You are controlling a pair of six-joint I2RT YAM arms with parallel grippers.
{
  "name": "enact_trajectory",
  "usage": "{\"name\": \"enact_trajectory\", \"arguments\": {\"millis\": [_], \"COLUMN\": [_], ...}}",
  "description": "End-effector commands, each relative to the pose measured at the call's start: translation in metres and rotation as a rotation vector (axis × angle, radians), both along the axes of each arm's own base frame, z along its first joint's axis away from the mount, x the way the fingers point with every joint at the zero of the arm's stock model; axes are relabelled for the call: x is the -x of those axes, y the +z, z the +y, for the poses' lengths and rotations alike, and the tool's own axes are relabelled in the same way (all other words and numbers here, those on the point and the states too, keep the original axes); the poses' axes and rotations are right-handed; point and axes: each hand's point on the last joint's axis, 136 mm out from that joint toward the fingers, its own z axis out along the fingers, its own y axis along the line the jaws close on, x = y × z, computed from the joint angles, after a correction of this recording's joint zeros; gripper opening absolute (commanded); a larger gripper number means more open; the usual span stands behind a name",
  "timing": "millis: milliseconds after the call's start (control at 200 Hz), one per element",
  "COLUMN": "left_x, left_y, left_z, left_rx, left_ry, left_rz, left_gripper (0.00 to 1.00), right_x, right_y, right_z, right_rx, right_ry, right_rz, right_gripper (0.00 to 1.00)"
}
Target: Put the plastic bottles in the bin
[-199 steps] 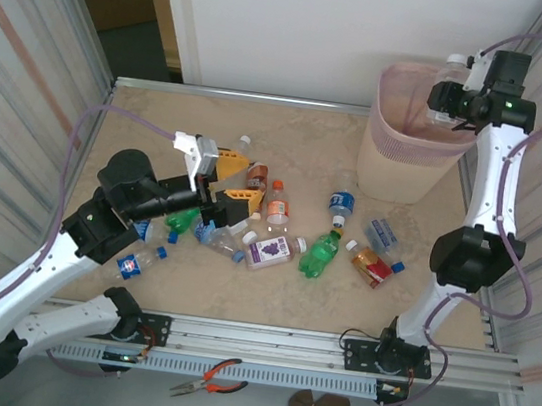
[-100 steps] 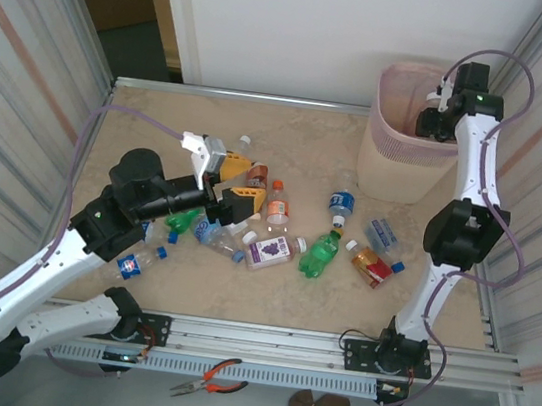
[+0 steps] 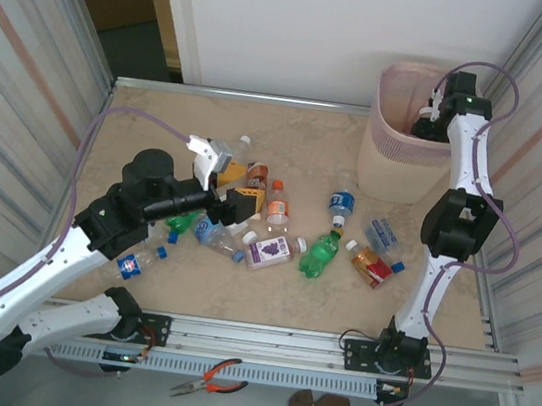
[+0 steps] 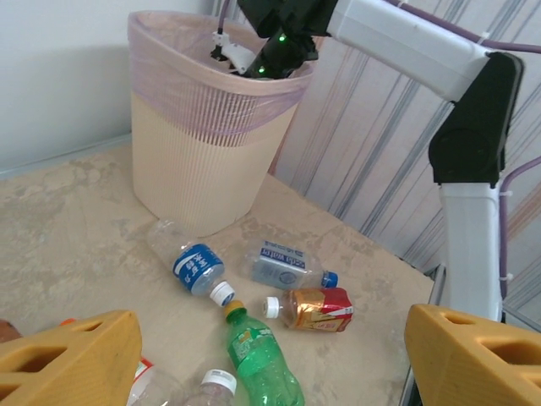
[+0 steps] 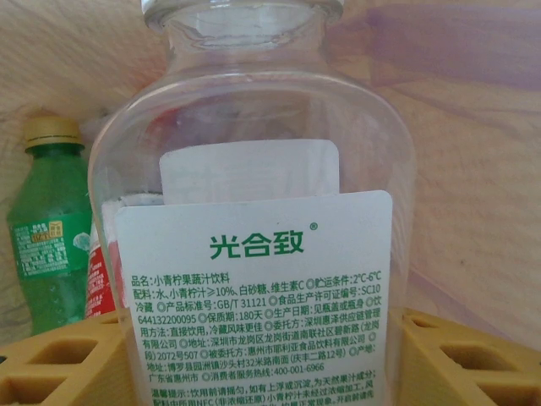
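Note:
Several plastic bottles lie loose mid-table: a purple-label one (image 3: 272, 252), a green one (image 3: 320, 253) (image 4: 258, 359), a red-and-gold one (image 3: 371, 265) (image 4: 317, 309), and a blue-label one (image 3: 341, 203) (image 4: 190, 262). My left gripper (image 3: 241, 185) (image 4: 270, 364) hovers open over the left of this pile, nothing between its yellow fingers. The pink bin (image 3: 397, 170) (image 4: 203, 161) stands at the back right. My right gripper (image 3: 425, 124) (image 5: 262, 355) reaches into its mouth, shut on a clear bottle with a white label (image 5: 254, 254). Below it, a green bottle (image 5: 51, 228) lies inside the bin.
More bottles crowd beside the left arm, including a blue-label one (image 3: 137, 262) and an orange-cap one (image 3: 276, 204). Corrugated walls close in on both sides. Pliers (image 3: 211, 376) lie in front of the base rail, off the table.
My right gripper has carried the clear bottle from above the bin's right rim leftward and down into its mouth. The left gripper has sunk slightly over the pile.

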Motion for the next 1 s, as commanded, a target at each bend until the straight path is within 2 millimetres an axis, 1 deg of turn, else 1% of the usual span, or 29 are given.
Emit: {"name": "enact_trajectory", "arguments": {"millis": [0, 250, 536, 661, 767, 902, 997], "left_x": [-0.006, -0.014, -0.03, -0.041, -0.051, -0.062, -0.067], "left_y": [0.003, -0.012, -0.045, -0.062, -0.078, -0.1, -0.118], "left_z": [0.007, 0.015, 0.034, 0.051, 0.07, 0.096, 0.115], "left_rx": [-0.013, -0.088, -0.216, -0.237, -0.222, -0.192, -0.173], "left_ry": [0.052, 0.113, 0.231, 0.314, 0.409, 0.538, 0.641], "left_rz": [0.008, 0.059, 0.18, 0.277, 0.373, 0.497, 0.604], "left_gripper": [0.81, 0.8, 0.8, 0.79, 0.79, 0.82, 0.82], "right_x": [0.001, 0.006, 0.014, 0.018, 0.023, 0.029, 0.034], "right_y": [0.013, 0.033, 0.061, 0.074, 0.086, 0.107, 0.122], "right_z": [-0.004, 0.001, 0.006, 0.008, 0.012, 0.019, 0.024], "right_rx": [0.021, 0.024, 0.032, 0.038, 0.033, 0.026, 0.019], "right_ry": [-0.006, -0.001, 0.007, 0.011, 0.017, 0.03, 0.041], "right_rz": [-0.019, -0.051, -0.103, -0.13, -0.151, -0.196, -0.233], "right_gripper": [0.67, 0.72, 0.77, 0.79, 0.79, 0.79, 0.8]}}
